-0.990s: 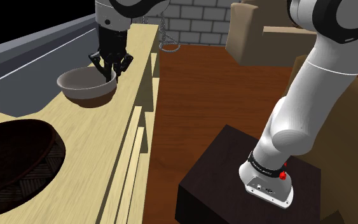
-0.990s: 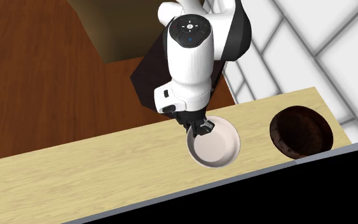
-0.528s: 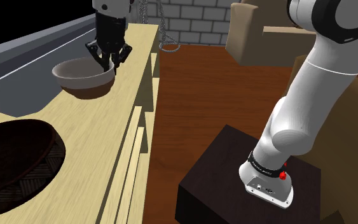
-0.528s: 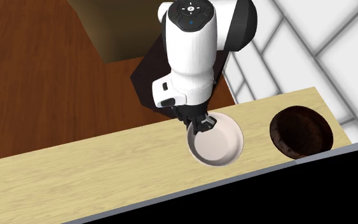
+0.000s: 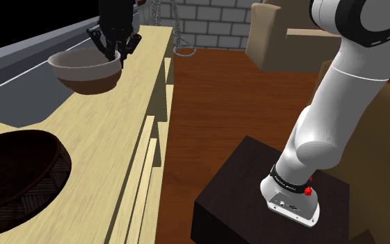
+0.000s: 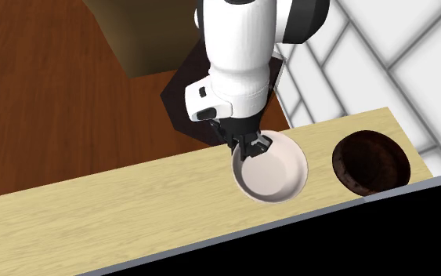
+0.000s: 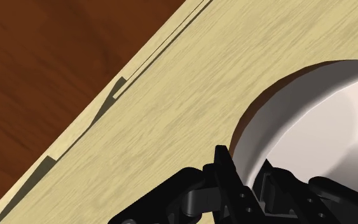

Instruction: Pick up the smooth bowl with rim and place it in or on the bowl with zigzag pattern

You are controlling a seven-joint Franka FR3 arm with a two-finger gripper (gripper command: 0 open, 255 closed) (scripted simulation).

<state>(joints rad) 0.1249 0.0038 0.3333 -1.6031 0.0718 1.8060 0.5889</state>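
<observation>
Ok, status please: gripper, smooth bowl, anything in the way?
Gripper shut on pale bowl rim. Dark zigzag bowl sits apart on wooden counter. Nothing seen between them.

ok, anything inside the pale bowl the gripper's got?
Nothing loose: the pale bowl shows a bare, smooth inside. The gripper clasps its rim, with one finger reaching in. That finger and the arm cover a patch of the inner wall by the rim.

No legible text, numbers, brands or signs in any view. Only candidate: a black band (image 5: 287,181) round the arm (image 5: 339,104) at its base, just above the stand (image 5: 235,208). It carries faint pale marks, too small to read.
</observation>
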